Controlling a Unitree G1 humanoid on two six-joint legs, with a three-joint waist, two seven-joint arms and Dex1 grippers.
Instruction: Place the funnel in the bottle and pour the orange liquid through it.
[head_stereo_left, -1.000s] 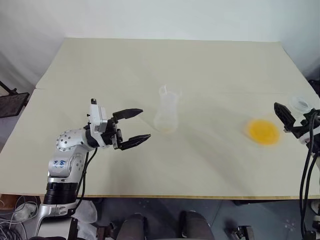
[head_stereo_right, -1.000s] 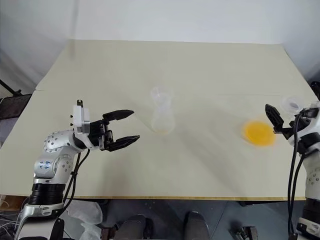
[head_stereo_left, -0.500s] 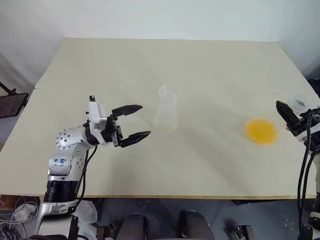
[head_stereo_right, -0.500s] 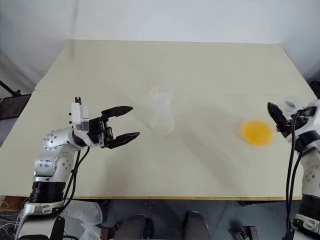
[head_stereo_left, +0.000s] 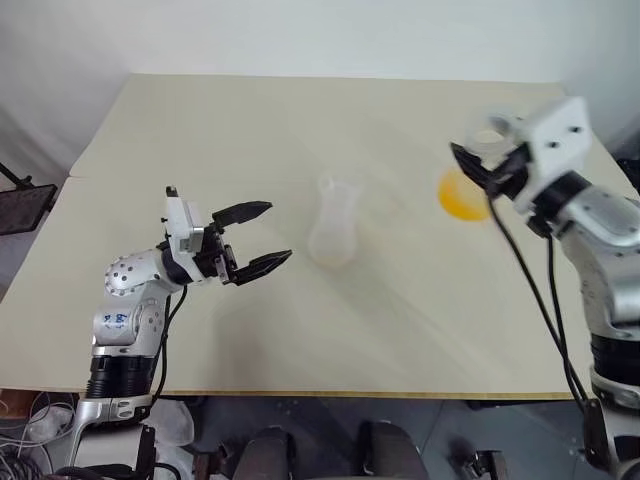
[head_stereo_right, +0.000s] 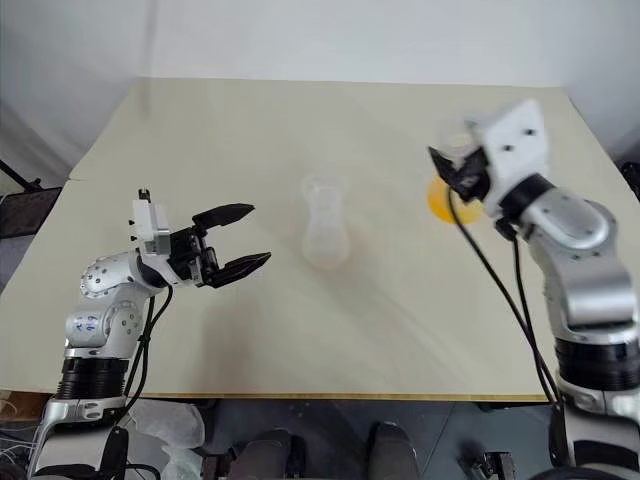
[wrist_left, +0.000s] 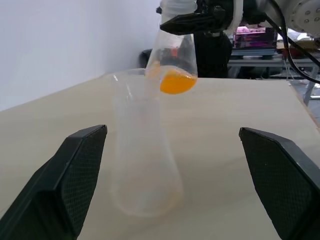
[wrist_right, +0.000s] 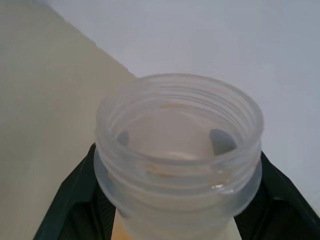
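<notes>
The clear bottle stands upright mid-table. A wide clear rim that looks like the funnel sits on its neck; the two are hard to tell apart. My left gripper hovers open just left of the bottle, not touching it, its black fingers on either side in the left wrist view. My right gripper is shut on the threaded neck of a clear conical flask held above the table, right of the bottle. The orange liquid pools in the flask's tilted base.
The beige table stretches wide behind and in front of the bottle. Its front edge runs close to me. A dark object sits off the table's left side.
My right gripper has lifted the flask of orange liquid from the table's right edge and swung it up and left toward the bottle. The left gripper has shifted only slightly.
</notes>
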